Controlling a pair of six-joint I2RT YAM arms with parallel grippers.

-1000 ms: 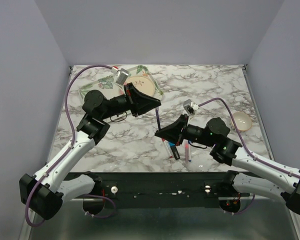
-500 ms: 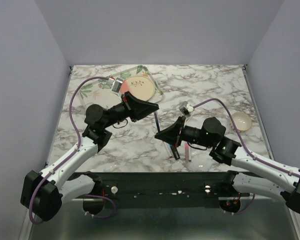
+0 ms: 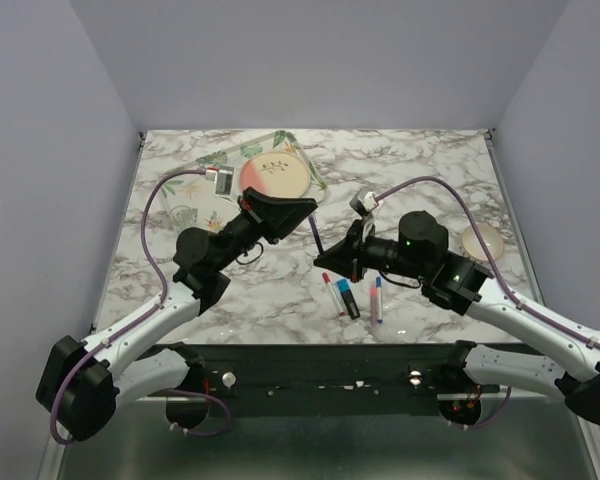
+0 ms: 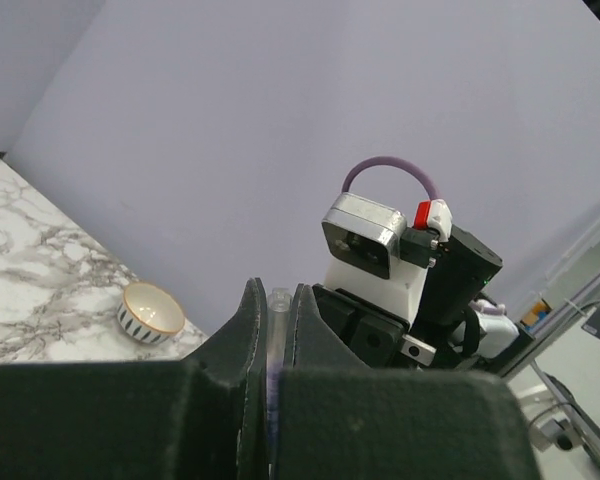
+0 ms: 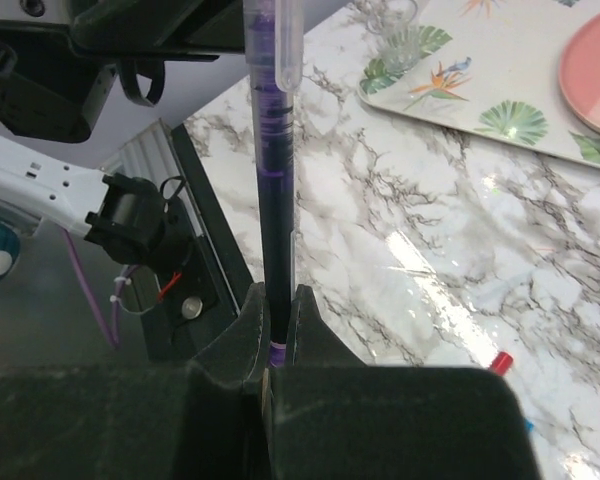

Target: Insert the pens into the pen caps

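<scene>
Both arms meet in mid-air over the counter, and this is the joining step. The right hand is clamped tight on the thin dark purple pen. In its wrist view the jaws pinch the barrel low down and the pen stands straight up toward the other arm. The left hand is closed down almost fully on a clear cap, a slim see-through tube nipped between its fingers. From the right wrist, that clear cap sits right at the pen's far end, overlapping it, though I cannot tell how deep it is seated. My read is that the next move calls for a straight push along the pen's axis, with both grips held firm and no sideways drift. Four other pens lie side by side on the counter, just below the right hand.
</scene>
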